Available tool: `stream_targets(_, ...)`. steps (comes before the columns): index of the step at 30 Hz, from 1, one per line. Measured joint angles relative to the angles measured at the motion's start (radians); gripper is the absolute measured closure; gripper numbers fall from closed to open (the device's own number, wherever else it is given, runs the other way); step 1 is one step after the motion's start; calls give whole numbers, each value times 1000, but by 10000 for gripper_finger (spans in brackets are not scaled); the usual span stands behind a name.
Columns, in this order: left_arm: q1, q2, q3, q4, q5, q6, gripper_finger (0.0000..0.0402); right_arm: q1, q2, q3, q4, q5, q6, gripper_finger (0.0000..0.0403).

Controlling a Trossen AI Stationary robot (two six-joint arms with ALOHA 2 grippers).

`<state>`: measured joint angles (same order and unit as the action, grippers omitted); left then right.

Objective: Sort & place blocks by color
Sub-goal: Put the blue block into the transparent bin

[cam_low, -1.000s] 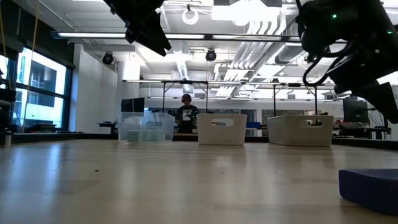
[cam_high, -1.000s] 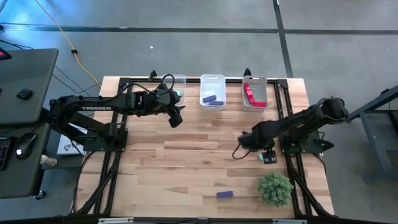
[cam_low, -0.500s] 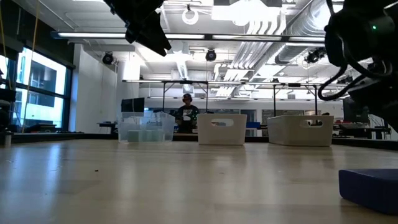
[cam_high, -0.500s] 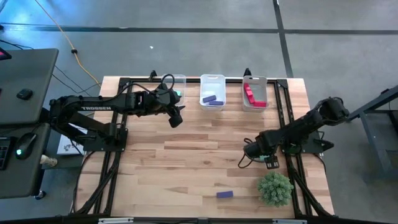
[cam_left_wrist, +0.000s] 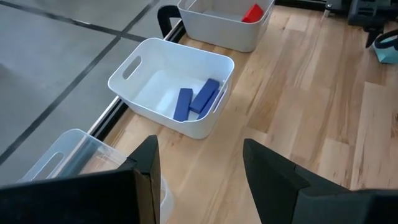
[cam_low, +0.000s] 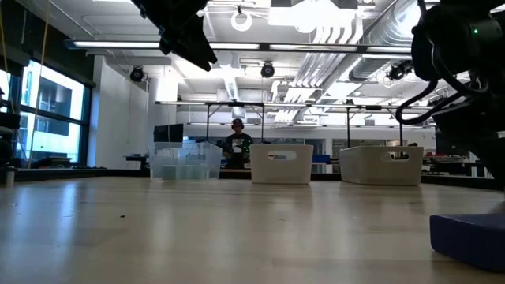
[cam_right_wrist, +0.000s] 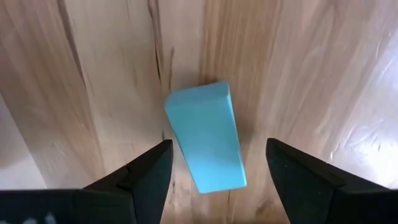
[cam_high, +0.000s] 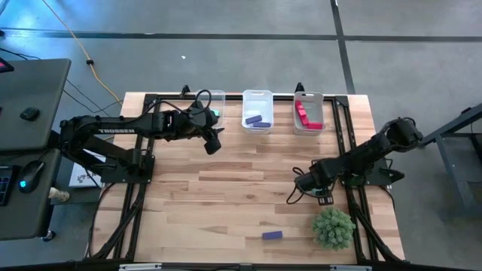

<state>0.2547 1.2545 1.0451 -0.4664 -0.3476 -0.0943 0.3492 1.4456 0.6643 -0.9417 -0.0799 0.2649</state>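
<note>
The teal block (cam_right_wrist: 205, 138) lies flat on the worktop (cam_high: 226, 188), directly under the right claw (cam_right_wrist: 214, 165), whose two fingers stand wide apart on either side of it without touching. In the high view this puts the block beneath the claw, just beyond the fuzzy green plant ball (cam_high: 333, 227), on the side toward the bins. It looks a small, rigid, smooth-faced piece, probably light; it should neither give nor deform under a pinch, though its slick sides could slip if caught on a corner. The best hold seems to be across its two long flat sides, near the middle. It sits somewhat askew between the fingers, so the wrist may need a slight turn to square them to those sides.

A purple block (cam_high: 273, 235) rests on the worktop just beside the plant ball, on the side toward the left arm. Well away from the plant ball, along the far edge, stand three bins: a clear bin (cam_high: 214, 105), a middle white bin (cam_high: 257, 110) holding purple blocks (cam_left_wrist: 198, 99), and a white bin (cam_high: 308, 111) with red blocks (cam_high: 303, 113). The left claw (cam_high: 213, 141) hovers by the clear bin, its fingers apart and empty.
</note>
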Motion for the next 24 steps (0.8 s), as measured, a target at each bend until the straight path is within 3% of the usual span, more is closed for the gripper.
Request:
stream_targets(6,0,0,0,0,0,36,257,0,0,0,6,-1,5,163)
stream_targets(24,0,0,0,0,0,99,257,-1,63,11,54,-42,83,302)
